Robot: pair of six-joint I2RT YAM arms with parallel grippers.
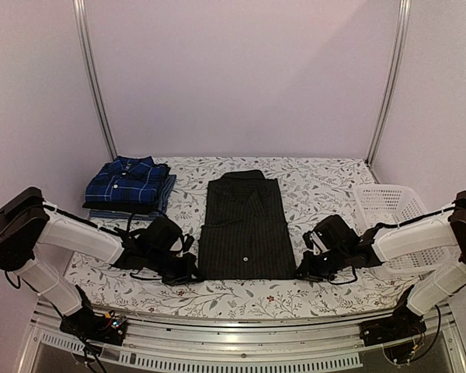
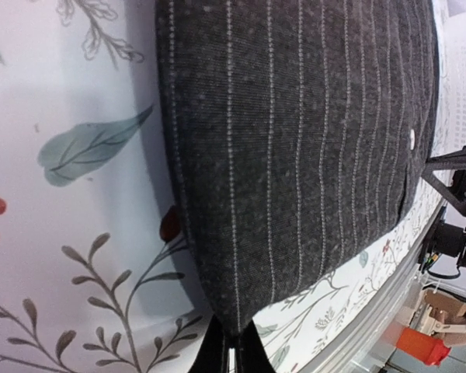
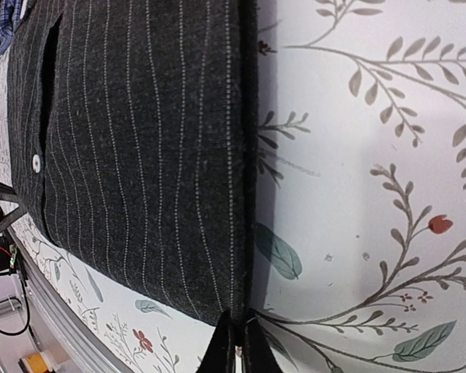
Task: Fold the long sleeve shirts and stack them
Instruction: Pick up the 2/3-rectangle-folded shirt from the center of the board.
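Pinstripe shirt (image 1: pixel 246 225), flat, near hem corners pinched

The pinstriped shirt (image 1: pixel 245 233) is black, the plaid shirt (image 1: pixel 128 180) blue.

Pale lilac walls (image 1: pixel 241 70) close in three sides, evenly lit. Two slanted metal posts (image 1: pixel 95 78) rise from the far corners of the table (image 1: pixel 326 183). White cloth cover, leaf-and-flower print; aluminium rail (image 1: pixel 241 338) along near edge.
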